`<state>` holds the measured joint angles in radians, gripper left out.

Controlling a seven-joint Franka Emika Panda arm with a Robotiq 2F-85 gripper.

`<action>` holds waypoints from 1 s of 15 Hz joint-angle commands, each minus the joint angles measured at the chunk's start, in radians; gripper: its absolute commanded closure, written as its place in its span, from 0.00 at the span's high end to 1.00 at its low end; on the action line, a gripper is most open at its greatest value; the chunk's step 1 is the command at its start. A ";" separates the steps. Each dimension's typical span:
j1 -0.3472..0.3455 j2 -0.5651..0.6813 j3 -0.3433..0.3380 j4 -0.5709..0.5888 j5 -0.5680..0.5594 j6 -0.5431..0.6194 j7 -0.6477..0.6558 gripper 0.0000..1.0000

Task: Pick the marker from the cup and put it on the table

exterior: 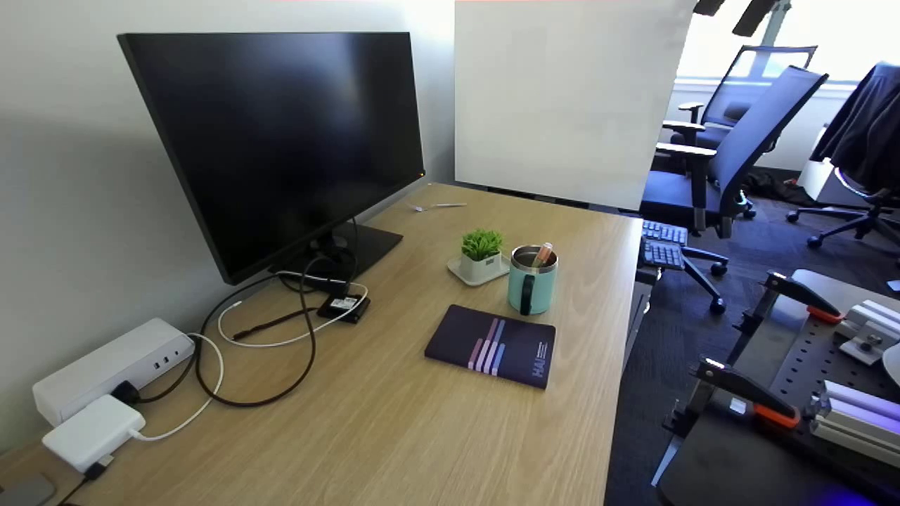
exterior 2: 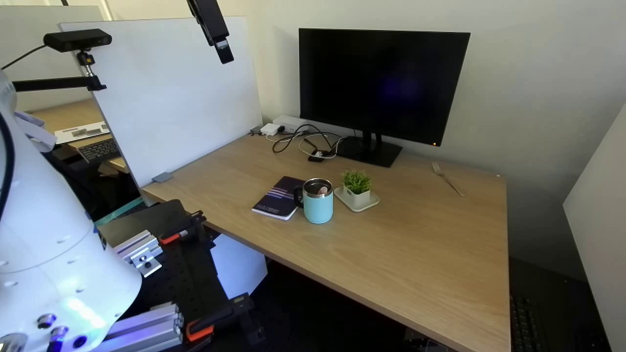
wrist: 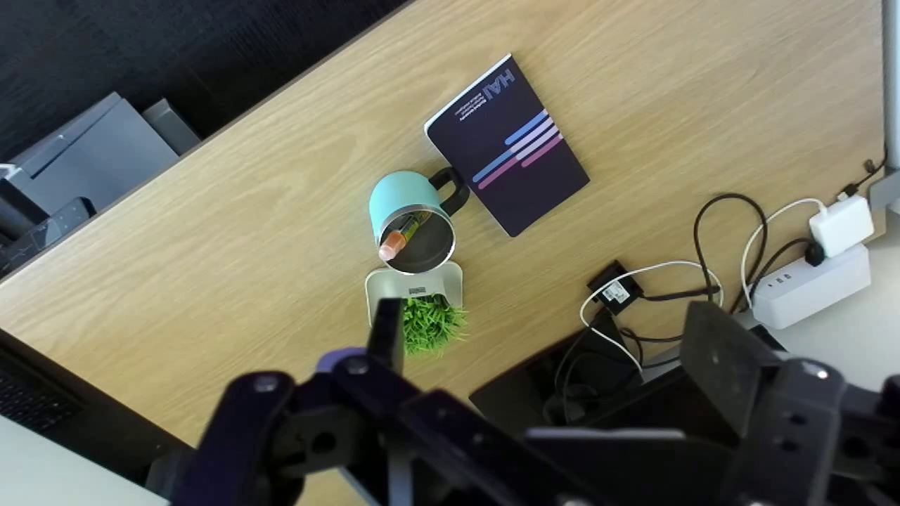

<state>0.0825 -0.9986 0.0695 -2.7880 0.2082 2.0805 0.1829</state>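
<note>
The orange-red marker point(exterior: 542, 254) leans inside the teal cup point(exterior: 543, 292), its tip at the dark rim and its lower part inside. The cup stands upright on the wood-grain table point(exterior: 394, 436). The marker point(exterior 2: 323, 190) and cup point(exterior 2: 318, 210) also show in an exterior view. In the wrist view the marker point(wrist: 401, 239) lies across the mouth of the cup point(wrist: 399, 193), ahead of the fingers. My gripper point(wrist: 548, 316) is open with nothing between its wide-apart fingers. It is high above the table, and part of it point(exterior 2: 222, 49) shows at the top of an exterior view.
A dark notebook point(wrist: 506, 147) lies by the cup's black handle. A small potted plant point(exterior: 482, 246) on a white tray stands close beside the cup. A monitor point(exterior 2: 381, 88), loose cables point(exterior: 309, 337), a white power strip point(exterior: 112, 365) and a fork point(exterior 2: 447, 178) are farther away.
</note>
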 commanded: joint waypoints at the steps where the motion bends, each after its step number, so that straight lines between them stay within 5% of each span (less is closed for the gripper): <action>1: -0.008 0.000 0.006 0.002 0.006 -0.003 -0.006 1.00; 11: -0.008 0.007 0.006 0.002 0.005 -0.003 -0.007 1.00; 15: -0.014 0.097 0.021 0.012 0.002 0.020 0.002 1.00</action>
<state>0.0825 -0.9776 0.0728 -2.7895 0.2082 2.0801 0.1829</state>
